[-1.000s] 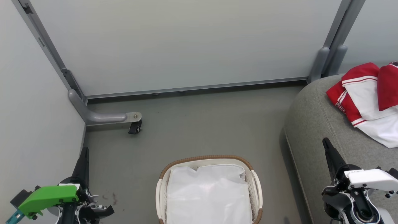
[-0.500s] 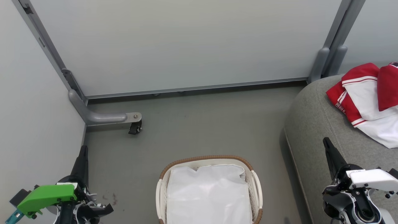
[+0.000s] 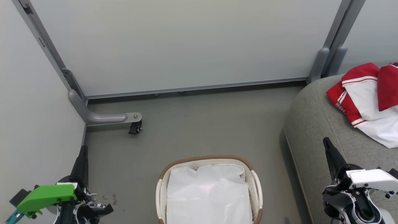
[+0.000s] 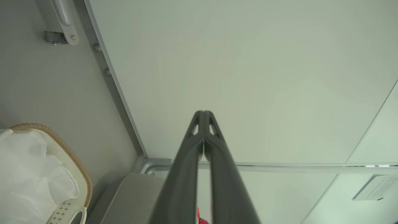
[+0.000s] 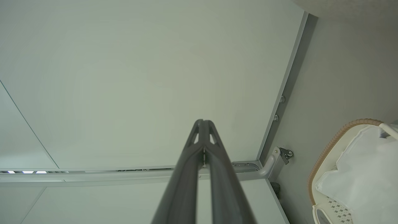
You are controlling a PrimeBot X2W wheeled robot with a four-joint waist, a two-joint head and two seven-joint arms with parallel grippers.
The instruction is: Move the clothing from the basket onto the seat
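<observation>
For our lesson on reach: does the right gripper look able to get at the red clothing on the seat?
Probably yes: the right gripper, shut, sits by the seat, with only bare cushion between it and the clothing.

Our left tool (image 3: 84,150) sits low and to the left of the oval white plastic basket with the brown woven rim (image 3: 205,158). Its two long dark fingers (image 4: 189,161) are pressed together along their length and point up the head view. A green housing (image 3: 46,196) caps that wrist. Our right tool (image 3: 326,141) sits to the right of the basket, its fingers (image 5: 189,168) likewise closed tip to tip, with a white housing (image 3: 371,179) on its wrist.
</observation>
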